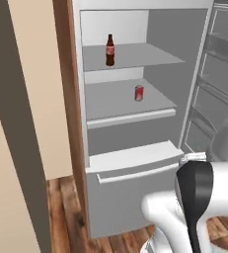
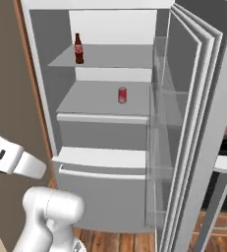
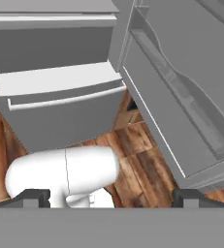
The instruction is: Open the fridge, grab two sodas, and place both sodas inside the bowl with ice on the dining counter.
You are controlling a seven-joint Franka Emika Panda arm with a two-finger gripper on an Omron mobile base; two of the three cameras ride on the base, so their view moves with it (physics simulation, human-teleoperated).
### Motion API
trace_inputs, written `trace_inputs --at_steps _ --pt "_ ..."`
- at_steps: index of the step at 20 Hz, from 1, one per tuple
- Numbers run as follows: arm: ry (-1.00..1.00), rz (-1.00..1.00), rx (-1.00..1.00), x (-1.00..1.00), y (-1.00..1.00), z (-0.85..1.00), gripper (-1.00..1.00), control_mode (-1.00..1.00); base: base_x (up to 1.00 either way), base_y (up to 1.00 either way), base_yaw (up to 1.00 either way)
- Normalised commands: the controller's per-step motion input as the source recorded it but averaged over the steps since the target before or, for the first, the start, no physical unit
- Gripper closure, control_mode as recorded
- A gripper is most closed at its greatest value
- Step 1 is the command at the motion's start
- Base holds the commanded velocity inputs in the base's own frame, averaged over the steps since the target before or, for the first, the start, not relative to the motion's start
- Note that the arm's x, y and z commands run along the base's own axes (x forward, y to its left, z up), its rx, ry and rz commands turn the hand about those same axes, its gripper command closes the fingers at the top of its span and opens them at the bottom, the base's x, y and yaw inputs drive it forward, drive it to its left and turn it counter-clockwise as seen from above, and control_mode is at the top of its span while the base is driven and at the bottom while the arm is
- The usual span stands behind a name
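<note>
Grey fridge (image 1: pixel 135 163) stands open for your reach: bottle (image 1: pixel 110 50) on its top shelf, can (image 1: pixel 138 93) one below. Your hand (image 3: pixel 111 198), released, aims low at the drawer (image 3: pixel 60 104).

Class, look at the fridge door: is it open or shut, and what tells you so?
Open. The fridge door is swung out to the right, exposing the shelves, with the bottle on the upper and the can below.
</note>
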Motion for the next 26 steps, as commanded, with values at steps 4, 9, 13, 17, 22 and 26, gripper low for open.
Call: trace_inputs --at_steps 4,9,13,17,22,26 --pt "0.0 0.0 0.0 0.0 0.0 0.0 -1.0 1.0 0.71 -0.2 0.22" --pt "0.0 0.0 0.0 0.0 0.0 0.0 -1.0 1.0 0.71 0.0 0.27" --pt "0.0 0.0 0.0 0.0 0.0 0.0 -1.0 1.0 0.64 -0.25 0.2" --pt "0.0 0.0 0.0 0.0 0.0 0.0 -1.0 1.0 0.51 -0.42 0.03" --pt "0.0 0.0 0.0 0.02 -0.02 -0.04 -1.0 -1.0 0.19 -0.17 0.0" --pt "-0.01 0.02 0.11 0.5 -0.26 -0.33 -1.0 -1.0 0.0 0.0 0.0"
